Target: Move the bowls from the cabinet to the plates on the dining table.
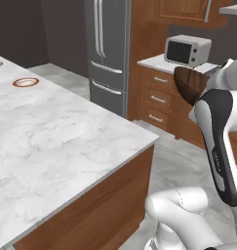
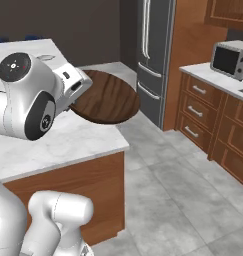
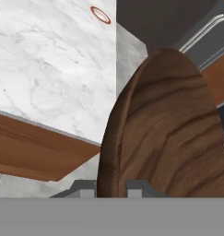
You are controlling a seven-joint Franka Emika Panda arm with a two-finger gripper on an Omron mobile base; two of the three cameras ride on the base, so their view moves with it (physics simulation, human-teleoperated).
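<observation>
My gripper [image 3: 111, 189] is shut on the rim of the dark brown wood-grained bowl [image 3: 168, 133], one finger on each side of its edge. The bowl [image 2: 109, 102] hangs in the air just off the near corner of the dining table [image 2: 68, 142], held at the end of my hand [image 2: 73, 82]. In the left base view the bowl [image 1: 189, 84] shows tilted behind my forearm. A white plate with a red-brown rim [image 1: 26, 82] lies far back on the marble top [image 1: 66, 132]; the hand view shows this plate [image 3: 100, 14] at the top.
A steel fridge [image 1: 108, 49] stands beyond the table. To its right are low wooden drawers [image 1: 156, 97] under a counter with a microwave [image 1: 187, 49], and a wooden wall cabinet [image 1: 183, 10] above. Grey tiled floor [image 2: 173, 190] lies open between table and drawers.
</observation>
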